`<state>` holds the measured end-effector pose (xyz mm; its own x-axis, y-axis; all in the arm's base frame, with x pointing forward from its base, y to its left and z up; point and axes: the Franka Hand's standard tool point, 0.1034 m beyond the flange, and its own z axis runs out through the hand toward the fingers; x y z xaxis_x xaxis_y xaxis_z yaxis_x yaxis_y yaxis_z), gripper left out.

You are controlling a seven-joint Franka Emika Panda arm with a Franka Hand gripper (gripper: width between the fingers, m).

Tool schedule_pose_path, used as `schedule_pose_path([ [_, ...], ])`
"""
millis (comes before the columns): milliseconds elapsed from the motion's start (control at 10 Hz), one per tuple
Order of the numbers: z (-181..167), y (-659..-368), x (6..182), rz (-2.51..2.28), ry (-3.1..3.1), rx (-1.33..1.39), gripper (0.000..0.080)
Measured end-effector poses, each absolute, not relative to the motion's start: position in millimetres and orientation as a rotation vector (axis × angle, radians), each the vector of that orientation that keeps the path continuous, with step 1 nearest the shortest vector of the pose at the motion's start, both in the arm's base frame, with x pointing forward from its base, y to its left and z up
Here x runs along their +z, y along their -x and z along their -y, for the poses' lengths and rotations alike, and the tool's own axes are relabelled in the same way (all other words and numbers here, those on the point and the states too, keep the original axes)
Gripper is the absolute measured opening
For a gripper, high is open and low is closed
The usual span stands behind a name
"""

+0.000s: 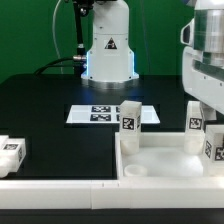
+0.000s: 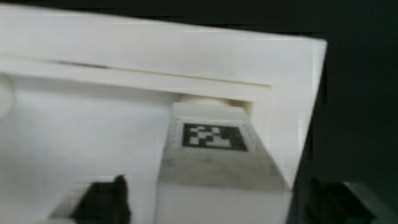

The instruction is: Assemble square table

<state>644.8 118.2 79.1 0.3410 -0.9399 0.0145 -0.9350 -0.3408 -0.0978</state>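
Straddles upright tagged leg (image 2: pixel 217 150) with gripper (image 2: pixel 222 192) jaws spread wide, touching neither side — planted in a rim corner of the square tabletop (image 1: pixel 165 158) at the exterior view's right — with a spare leg (image 1: pixel 10 152) lying loose well off toward the left.

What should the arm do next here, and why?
Probably turn the gripper and close it on the leg again, to keep screwing it in: its fingers stand apart on either side of the tagged leg, touching neither face, and the leg stands at the table top's corner, so it looks released.

Black tabletop (image 1: pixel 40 112), green backdrop (image 1: pixel 28 30)
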Motion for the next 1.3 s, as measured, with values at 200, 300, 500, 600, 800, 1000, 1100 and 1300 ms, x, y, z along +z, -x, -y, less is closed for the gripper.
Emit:
schedule_pose_path([
  [200, -127, -644, 78.9, -1.397, 2.722, -0.148, 0.0636],
  [300, -124, -644, 78.5, -1.371, 2.739, -0.151, 0.0645],
  [500, -123, -644, 78.4, -1.182, 2.835, -0.160, 0.0645],
  [600, -120, -646, 79.1, -0.948, 2.936, -0.174, 0.0648],
  [800, -117, -650, 80.5, -0.500, 3.056, -0.192, 0.0648],
  [1000, -116, -649, 80.0, -0.419, 3.072, -0.193, 0.0533],
  [1100, -116, -649, 79.9, -0.442, 3.067, -0.192, 0.0533],
  [1300, -112, -650, 80.3, -0.467, 3.067, -0.194, 0.0289],
])
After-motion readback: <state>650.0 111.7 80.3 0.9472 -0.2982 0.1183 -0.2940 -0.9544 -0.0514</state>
